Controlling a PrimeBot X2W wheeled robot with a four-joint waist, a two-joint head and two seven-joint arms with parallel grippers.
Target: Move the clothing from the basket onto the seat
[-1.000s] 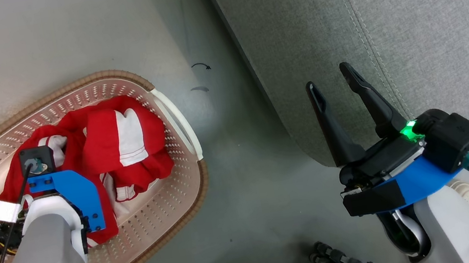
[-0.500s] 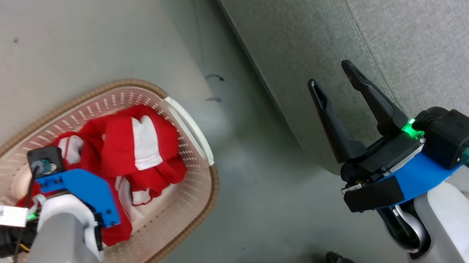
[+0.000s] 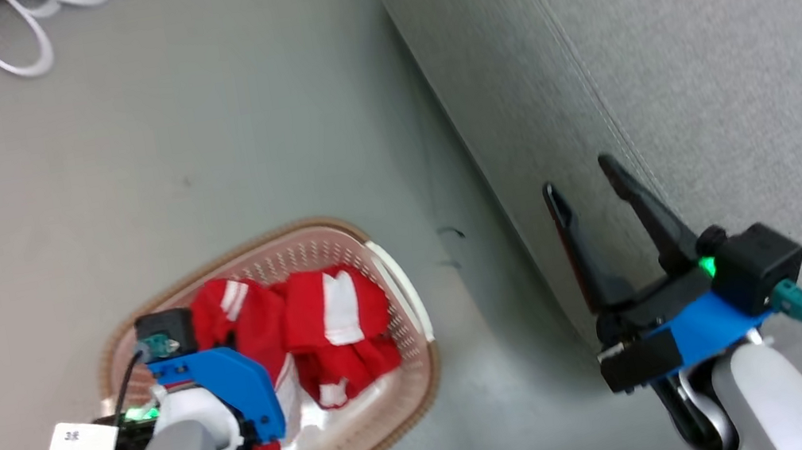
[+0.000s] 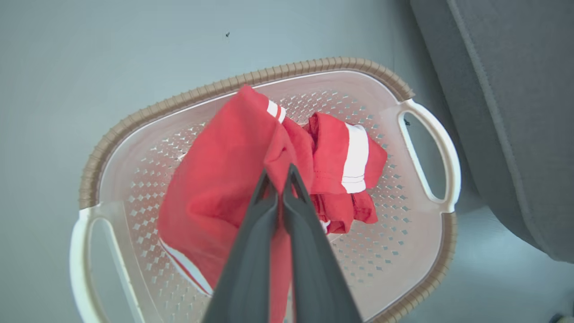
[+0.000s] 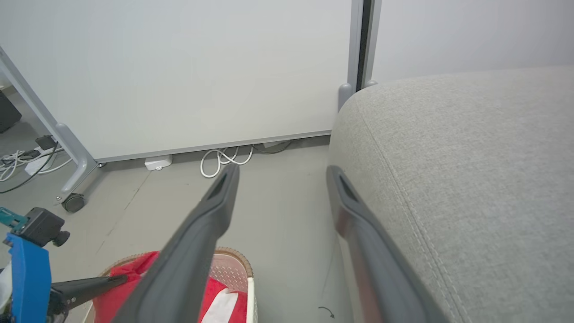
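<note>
The basket (image 3: pixel 305 229) stands on the floor at the lower left of the head view, cream with a brown rim. In the left wrist view my left gripper (image 4: pixel 279 170) is shut on one red piece of the clothing (image 4: pixel 224 179), pulled up above the basket (image 4: pixel 179 101). A second red piece with a white stripe (image 4: pixel 345 166) lies crumpled in the basket. The grey seat (image 3: pixel 703 48) runs along the right. My right gripper (image 3: pixel 577 175) hangs open and empty at the seat's front edge, well right of the basket.
Bare grey floor (image 3: pixel 479 309) separates the basket from the seat. White cables (image 5: pixel 224 159) and a power brick lie along the wall panel behind. A frame leg on a caster (image 5: pixel 74 202) stands at the far left.
The head camera has pulled back and shifted, so the basket looks smaller and lower. My left gripper, still shut, has drawn the red garment up from the pile. The right gripper stays open.
</note>
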